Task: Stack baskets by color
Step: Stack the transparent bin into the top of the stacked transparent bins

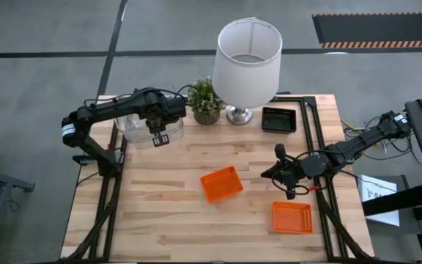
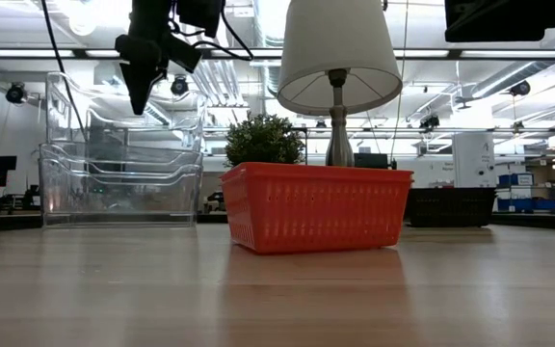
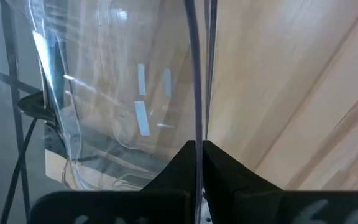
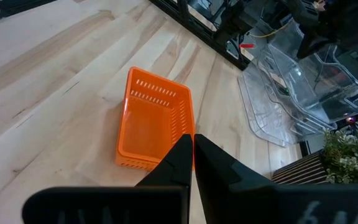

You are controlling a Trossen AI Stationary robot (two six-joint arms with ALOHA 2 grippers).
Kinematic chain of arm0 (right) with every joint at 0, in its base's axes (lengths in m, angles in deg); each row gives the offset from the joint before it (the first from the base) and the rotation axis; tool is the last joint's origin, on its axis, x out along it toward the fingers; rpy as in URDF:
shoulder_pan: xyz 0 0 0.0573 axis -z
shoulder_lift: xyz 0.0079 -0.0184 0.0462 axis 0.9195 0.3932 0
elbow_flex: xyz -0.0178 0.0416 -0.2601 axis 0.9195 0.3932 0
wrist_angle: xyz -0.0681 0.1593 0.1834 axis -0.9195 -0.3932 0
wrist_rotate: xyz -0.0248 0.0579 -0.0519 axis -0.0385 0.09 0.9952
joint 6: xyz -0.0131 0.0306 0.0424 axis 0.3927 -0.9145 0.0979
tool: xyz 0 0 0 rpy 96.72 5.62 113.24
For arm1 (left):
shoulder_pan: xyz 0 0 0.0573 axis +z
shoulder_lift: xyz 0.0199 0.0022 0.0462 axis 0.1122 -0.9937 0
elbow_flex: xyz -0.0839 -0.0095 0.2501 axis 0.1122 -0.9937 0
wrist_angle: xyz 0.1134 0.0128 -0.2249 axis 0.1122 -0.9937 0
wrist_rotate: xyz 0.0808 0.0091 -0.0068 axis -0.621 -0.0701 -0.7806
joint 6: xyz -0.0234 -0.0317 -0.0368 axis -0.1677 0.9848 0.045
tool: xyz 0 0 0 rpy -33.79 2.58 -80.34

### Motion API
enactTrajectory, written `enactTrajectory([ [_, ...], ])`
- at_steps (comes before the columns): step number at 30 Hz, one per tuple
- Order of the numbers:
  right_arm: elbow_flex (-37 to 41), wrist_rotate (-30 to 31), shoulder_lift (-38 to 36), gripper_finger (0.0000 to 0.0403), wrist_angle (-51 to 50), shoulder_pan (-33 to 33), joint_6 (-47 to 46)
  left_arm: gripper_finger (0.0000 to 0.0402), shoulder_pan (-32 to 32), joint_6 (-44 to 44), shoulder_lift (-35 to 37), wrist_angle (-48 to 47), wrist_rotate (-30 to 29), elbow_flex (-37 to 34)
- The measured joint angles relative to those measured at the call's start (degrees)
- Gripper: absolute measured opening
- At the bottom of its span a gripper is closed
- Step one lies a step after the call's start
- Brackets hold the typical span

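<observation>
A nest of clear bins [image 1: 139,130] stands at the table's far left, and my left gripper [image 1: 158,136] is above it, pointing down and shut on the top clear bin [image 2: 114,120]. One orange basket [image 1: 221,183] rests on its base at the table's middle, a second orange basket [image 1: 291,217] near the front right. A black basket [image 1: 278,119] sits at the far right. My right gripper [image 1: 271,173] hovers shut, holding nothing, to the right of the middle orange basket [image 4: 151,121]. My left gripper pinches the top clear bin's thin side wall [image 3: 197,118] between its two fingers [image 3: 219,168], one finger inside the bin and one outside. The fingers come from above, pointing down. The bin stands tilted in the nest, its lower part inside the bins beneath.
A white-shaded lamp [image 1: 246,62] and a small potted plant [image 1: 205,101] stand at the far edge, between the clear bins and the black basket. Bare wood lies along the near left of the table [image 1: 138,220].
</observation>
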Motion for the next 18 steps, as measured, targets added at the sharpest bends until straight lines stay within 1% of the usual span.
enactTrajectory([
  [8,0.0,0.0,0.0,0.0009,0.0,0.0,0.0,0.0,0.0,-0.4,0.0,0.0,-0.7,0.0],
  [13,0.0,0.0,0.0,0.0009,0.0,0.0,0.0,0.0,0.0,-1.3,0.0,0.0,-3.1,0.0],
  [18,0.0,0.0,0.0,0.0009,0.0,0.0,-0.1,0.0,0.0,-1.3,0.0,0.6,-3.1,0.0],
])
